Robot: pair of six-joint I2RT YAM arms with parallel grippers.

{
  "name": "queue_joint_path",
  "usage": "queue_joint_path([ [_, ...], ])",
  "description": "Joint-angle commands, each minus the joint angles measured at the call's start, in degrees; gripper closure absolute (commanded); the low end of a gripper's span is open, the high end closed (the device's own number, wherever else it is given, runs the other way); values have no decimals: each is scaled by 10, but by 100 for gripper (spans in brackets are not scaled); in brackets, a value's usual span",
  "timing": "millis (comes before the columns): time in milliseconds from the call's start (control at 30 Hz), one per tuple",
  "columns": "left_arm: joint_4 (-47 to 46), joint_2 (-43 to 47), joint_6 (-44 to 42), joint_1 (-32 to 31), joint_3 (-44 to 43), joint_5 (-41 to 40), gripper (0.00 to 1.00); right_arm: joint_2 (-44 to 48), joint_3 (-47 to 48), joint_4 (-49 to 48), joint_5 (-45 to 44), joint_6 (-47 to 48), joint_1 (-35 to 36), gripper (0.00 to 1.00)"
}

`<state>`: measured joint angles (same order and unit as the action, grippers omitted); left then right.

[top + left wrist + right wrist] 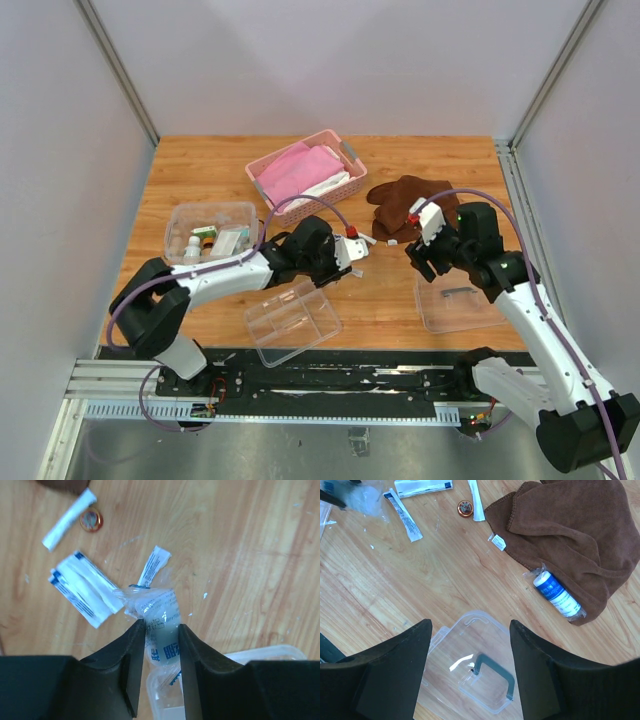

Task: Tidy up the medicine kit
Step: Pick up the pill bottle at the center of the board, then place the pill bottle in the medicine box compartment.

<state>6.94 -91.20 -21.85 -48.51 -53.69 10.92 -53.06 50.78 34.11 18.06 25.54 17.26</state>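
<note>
Left tool point(161, 630) clenched on a clear-wrapped bandage roll point(162, 611), just above the bench point(250, 555) beside white packets point(85, 590). The right tool point(467, 627) is spread wide, gripping nothing, over the clear lid point(482, 662) with its dark handle. The kit box point(175, 215), bottles inside, sits far-left on the bench; the divided tray point(292, 320) lies near the front edge.

- Wrapped roll point(162, 615): lower end hidden between the left gripper point(161, 630) fingers; blue print too blurred to read.
- Clear plastic piece point(270, 655): cut off by the bottom edge of the left wrist view; tray or lid, cannot tell.
- Blue-white roll point(555, 594): both ends in view, on top of brown cloth's edge.
- Lid point(465, 647): 2 sides hidden behind the right gripper point(470, 625) fingers.
- Clear box point(178, 215), near the table's left edge: contents too small to identify.
</note>
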Motion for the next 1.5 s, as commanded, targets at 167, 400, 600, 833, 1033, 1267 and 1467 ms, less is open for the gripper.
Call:
queue_joint_path([
  [167,146,104,-307,0,18,121,62,18,-7,-8,8,4,-9,35],
  [400,262,143,-519,-1,30,131,65,18,-8,-8,5,6,-9,35],
  [600,298,132,-638,-1,37,130,68,18,-9,-8,4,9,-9,35],
  [833,300,106,-727,-10,45,130,68,17,-9,-8,2,10,-9,35],
  [1033,300,76,-754,-25,39,124,64,20,-10,-8,2,11,-9,35],
  [1267,304,50,-755,-31,25,140,62,23,-11,-8,2,12,-8,35],
  [1467,303,50,-763,-31,18,167,57,23,-12,-8,3,13,-9,35],
])
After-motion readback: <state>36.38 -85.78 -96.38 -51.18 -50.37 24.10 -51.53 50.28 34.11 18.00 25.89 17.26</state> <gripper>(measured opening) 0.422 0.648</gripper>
